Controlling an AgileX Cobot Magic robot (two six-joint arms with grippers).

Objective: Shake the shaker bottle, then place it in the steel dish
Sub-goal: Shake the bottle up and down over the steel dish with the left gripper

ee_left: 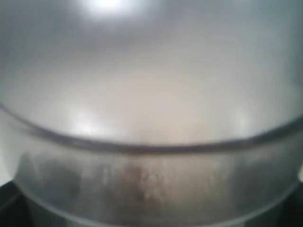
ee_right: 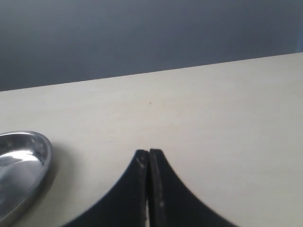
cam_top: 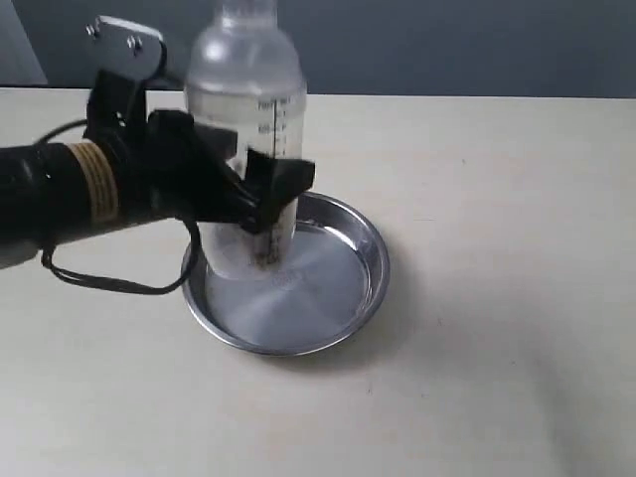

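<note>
The shaker bottle (cam_top: 243, 99) stands upright over the steel dish (cam_top: 338, 298), toward its ten o'clock side; I cannot tell whether they touch. My left gripper (cam_top: 256, 191) clamps the bottle's middle. My right gripper (ee_right: 149, 161) hangs pinched closed above the tabletop (cam_top: 497, 248).

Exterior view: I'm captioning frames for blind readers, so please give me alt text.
The left claw holds a frosted shaker bottle upright over a round steel dish on a pale table. Whether the bottle's base touches the dish cannot be told.
</note>
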